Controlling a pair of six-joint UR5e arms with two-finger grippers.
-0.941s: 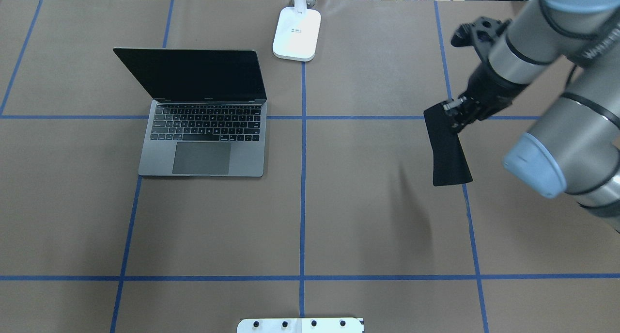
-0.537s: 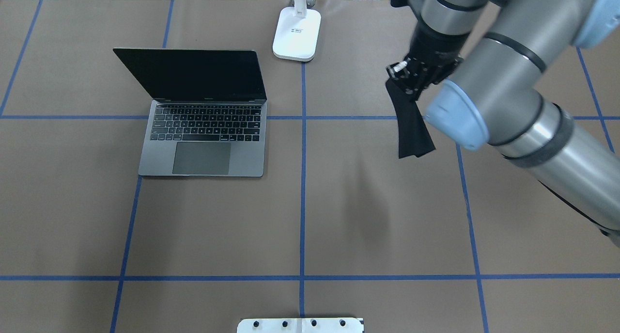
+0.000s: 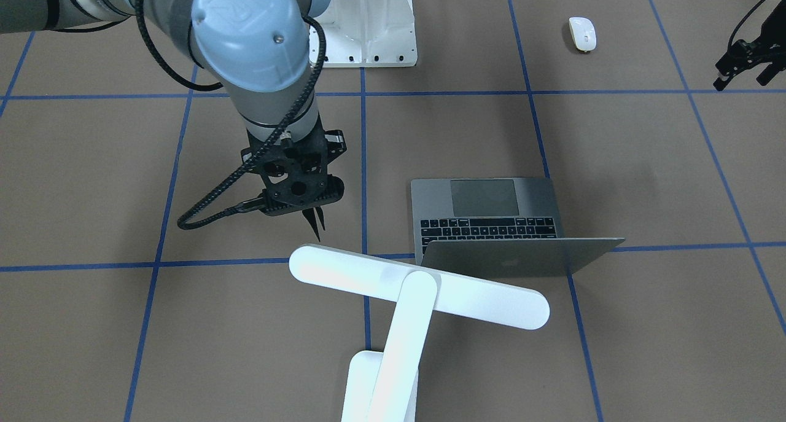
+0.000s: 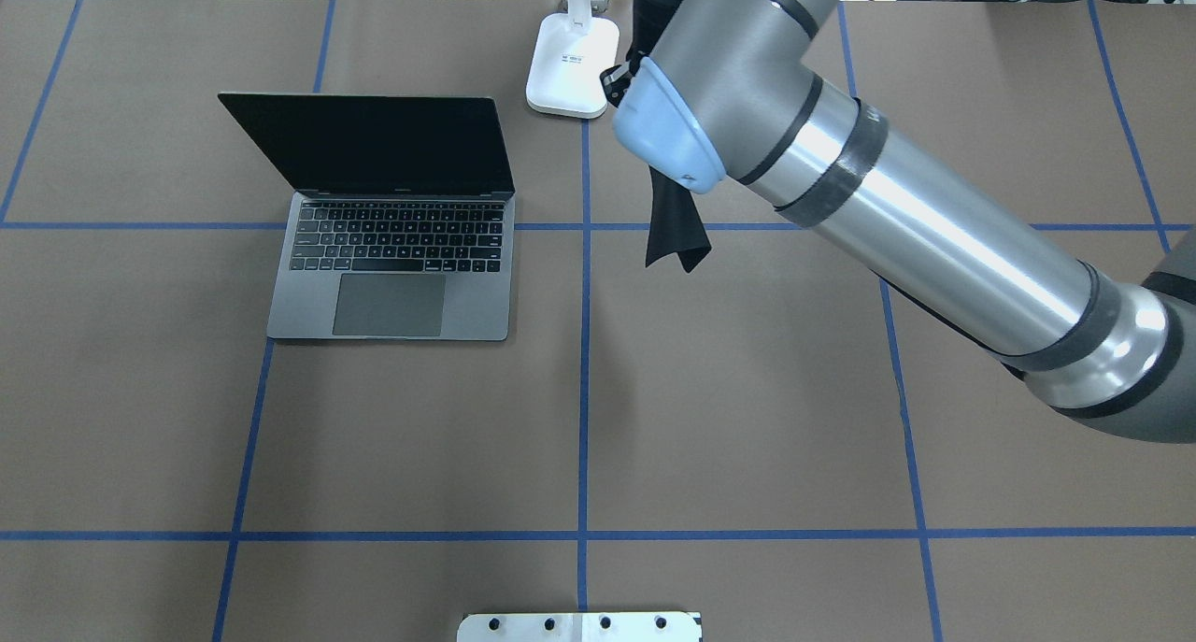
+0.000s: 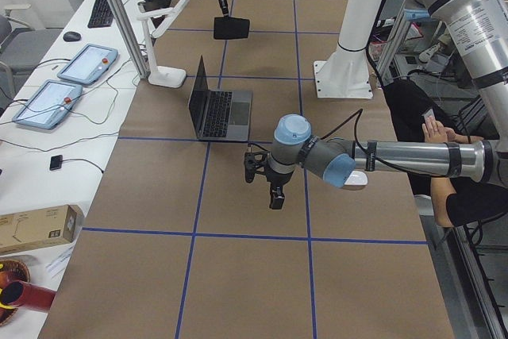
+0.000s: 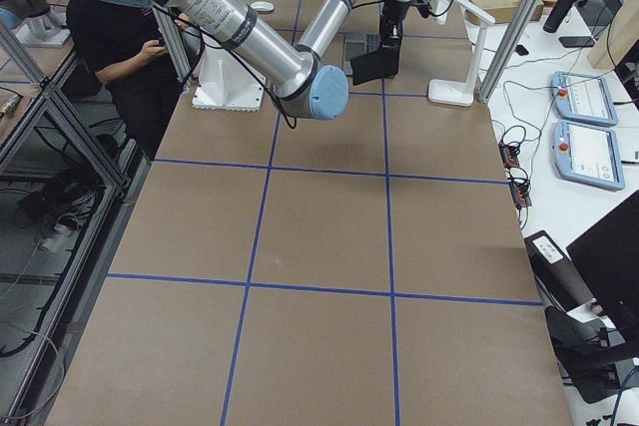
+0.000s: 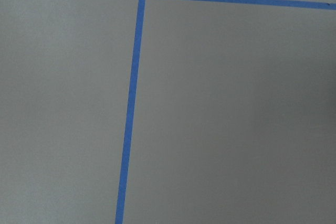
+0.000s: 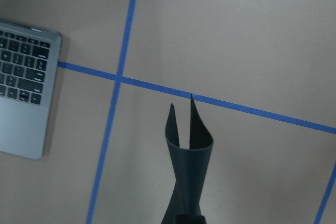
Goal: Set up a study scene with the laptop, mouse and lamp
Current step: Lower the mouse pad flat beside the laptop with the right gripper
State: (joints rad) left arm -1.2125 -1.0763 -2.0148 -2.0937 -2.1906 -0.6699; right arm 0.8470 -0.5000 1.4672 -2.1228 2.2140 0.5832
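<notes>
Right gripper (image 3: 310, 212): jaws clamped on black mouse pad (image 4: 675, 235). Pad held hanging, curled, above bench (image 4: 747, 418), just off laptop (image 4: 392, 268) on robot's right side. Laptop set open on bench. Lamp (image 4: 572, 67) base stood near laptop's lid corner. Mouse (image 3: 582, 33) laid well apart from laptop, trackpad side. Left gripper (image 3: 745, 72) raised, farther out from laptop; jaws seen apart, nothing held.

Grey laptop (image 4: 392, 240) stood open, screen dark. White lamp (image 3: 408, 311) stood upright near its lid corner, bar head slanted. White mouse (image 3: 582, 33) lay flat, well apart on the trackpad side.
</notes>
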